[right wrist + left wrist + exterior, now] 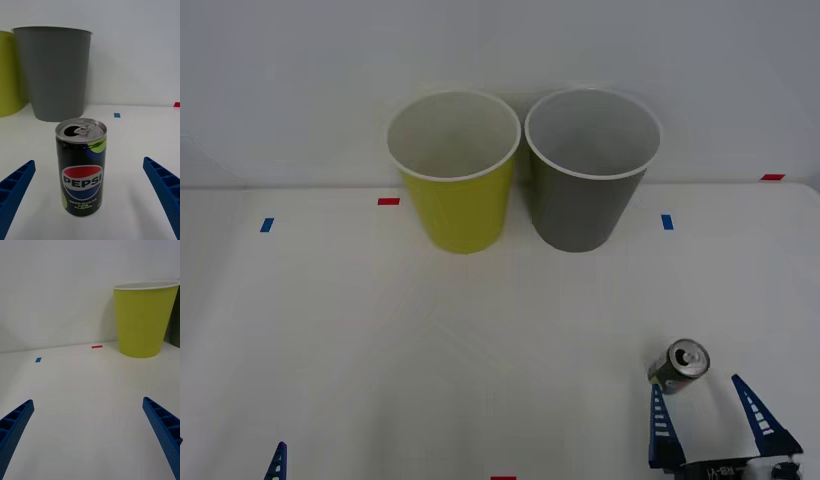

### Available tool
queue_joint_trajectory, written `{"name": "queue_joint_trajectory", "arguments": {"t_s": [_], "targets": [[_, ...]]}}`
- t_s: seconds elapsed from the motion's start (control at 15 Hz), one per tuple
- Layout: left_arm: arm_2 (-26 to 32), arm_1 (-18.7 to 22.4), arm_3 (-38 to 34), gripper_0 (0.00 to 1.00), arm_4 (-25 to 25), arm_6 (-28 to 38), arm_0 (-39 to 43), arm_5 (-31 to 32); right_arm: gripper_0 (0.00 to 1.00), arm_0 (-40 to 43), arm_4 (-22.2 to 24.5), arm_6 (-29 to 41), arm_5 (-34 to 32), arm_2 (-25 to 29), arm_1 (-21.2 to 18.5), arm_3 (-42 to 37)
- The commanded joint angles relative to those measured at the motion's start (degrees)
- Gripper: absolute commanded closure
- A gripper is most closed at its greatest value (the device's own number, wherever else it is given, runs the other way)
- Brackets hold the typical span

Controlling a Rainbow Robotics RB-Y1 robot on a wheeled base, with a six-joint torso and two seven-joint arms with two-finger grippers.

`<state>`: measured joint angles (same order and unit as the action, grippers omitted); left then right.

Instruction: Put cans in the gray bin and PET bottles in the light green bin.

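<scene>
A small dark can (678,365) with a silver top stands upright on the white table, front right. In the right wrist view the can (81,168) reads Pepsi and sits just ahead of my open blue fingers (163,183). My right gripper (704,407) is open just in front of the can, apart from it. The gray bin (590,168) and the light green bin (454,170) stand side by side at the back centre. My left gripper (88,438) is open and raised at the front left, a fingertip (277,460) showing in the front view. No PET bottles are in view.
Small red tape marks (388,201) and blue tape marks (667,222) lie on the table (380,330). A white wall rises behind the bins. Wide bare tabletop lies between the grippers and the bins.
</scene>
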<state>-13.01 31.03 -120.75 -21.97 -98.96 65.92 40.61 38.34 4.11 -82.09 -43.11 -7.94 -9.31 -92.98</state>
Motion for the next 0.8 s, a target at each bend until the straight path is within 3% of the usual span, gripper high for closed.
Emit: {"name": "queue_joint_trajectory", "arguments": {"t_s": [0.07,0.8], "targets": [[0.0,0.0,0.0,0.00,0.0,0.0,0.0,0.0,0.00,-1.5,-0.6,-0.1,2.9,0.3,0.7,0.0],[0.0,0.0,0.0,0.00,0.0,0.0,0.0,0.0,0.00,-7.0,-2.0,-0.7,7.9,1.0,1.1,0.0]]}}
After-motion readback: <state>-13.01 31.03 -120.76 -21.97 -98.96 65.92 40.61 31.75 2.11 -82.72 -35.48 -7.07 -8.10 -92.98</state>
